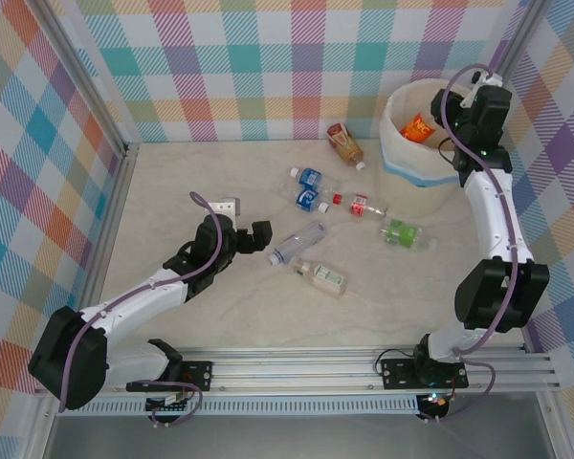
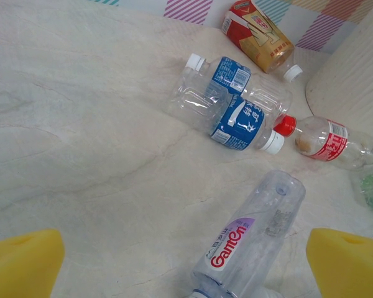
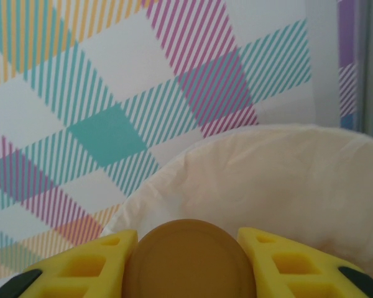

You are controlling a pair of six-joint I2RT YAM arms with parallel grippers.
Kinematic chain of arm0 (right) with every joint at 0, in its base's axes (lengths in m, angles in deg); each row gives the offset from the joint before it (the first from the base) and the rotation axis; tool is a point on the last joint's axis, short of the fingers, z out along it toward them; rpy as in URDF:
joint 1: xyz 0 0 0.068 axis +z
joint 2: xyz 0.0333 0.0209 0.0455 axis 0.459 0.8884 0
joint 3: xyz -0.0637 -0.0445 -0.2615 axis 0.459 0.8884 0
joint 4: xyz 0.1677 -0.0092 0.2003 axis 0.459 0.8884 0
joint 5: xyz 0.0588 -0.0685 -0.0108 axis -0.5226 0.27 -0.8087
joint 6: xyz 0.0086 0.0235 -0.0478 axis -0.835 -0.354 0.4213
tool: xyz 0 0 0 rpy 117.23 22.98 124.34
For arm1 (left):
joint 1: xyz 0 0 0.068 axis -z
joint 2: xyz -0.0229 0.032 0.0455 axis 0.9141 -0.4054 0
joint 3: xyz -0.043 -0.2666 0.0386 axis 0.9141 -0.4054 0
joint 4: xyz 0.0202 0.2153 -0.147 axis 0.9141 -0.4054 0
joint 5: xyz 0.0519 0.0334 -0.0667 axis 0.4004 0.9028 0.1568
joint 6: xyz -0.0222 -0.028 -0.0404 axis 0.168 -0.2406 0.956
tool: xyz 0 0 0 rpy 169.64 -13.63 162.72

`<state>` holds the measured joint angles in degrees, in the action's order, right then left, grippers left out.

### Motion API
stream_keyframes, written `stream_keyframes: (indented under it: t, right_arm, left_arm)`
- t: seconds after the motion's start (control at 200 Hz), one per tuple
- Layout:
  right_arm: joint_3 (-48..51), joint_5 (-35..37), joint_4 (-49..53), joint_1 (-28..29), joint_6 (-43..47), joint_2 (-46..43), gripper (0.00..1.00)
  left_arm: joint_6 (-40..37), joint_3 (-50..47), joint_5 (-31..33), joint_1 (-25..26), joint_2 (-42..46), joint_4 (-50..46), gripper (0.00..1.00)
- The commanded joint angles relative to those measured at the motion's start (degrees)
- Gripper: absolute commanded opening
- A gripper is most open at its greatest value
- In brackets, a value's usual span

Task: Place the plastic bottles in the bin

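Note:
My right gripper point(image 1: 446, 124) hangs over the cream-white bin point(image 1: 399, 158), shut on an orange-labelled bottle point(image 1: 418, 126). In the right wrist view the bottle's round brownish end point(image 3: 186, 270) sits tight between the yellow fingers point(image 3: 87, 267) of the right gripper point(image 3: 186, 239), with the bin's white liner point(image 3: 286, 180) behind. My left gripper point(image 1: 250, 235) stands open low over the table, beside a clear bottle point(image 1: 298, 242). That clear Ganten bottle point(image 2: 252, 245) lies between the yellow pads point(image 2: 22, 264), nearer the right one, untouched by the left gripper point(image 2: 186, 273).
More plastic bottles lie on the table: a brown-labelled one point(image 1: 344, 143) by the back wall, two blue-labelled point(image 1: 311, 178) point(image 1: 309, 200), a red-labelled point(image 1: 366, 207), a green one point(image 1: 402, 232) and a pale green-labelled one point(image 1: 323, 276). Plaid walls close in three sides.

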<state>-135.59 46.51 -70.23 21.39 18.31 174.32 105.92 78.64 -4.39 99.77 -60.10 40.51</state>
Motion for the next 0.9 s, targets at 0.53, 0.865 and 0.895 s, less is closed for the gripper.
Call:
stream_keyframes:
  t: [0.53, 0.865, 0.895]
  right_arm:
    - [-3.9, 12.7, -5.6, 0.1, 4.0, 4.3, 0.96]
    - [8.8, -8.4, 8.3, 0.0, 12.6, -12.1, 1.0]
    - [10.3, -11.4, 9.8, 0.0, 13.6, -13.7, 1.0]
  left_arm:
    - [1.0, -1.3, 1.5, 0.2, 1.0, -0.8, 1.0]
    - [3.9, -1.3, 4.1, 0.0, 0.6, -0.9, 1.0]
    - [4.2, -1.4, 4.4, 0.0, 0.6, -0.8, 1.0]
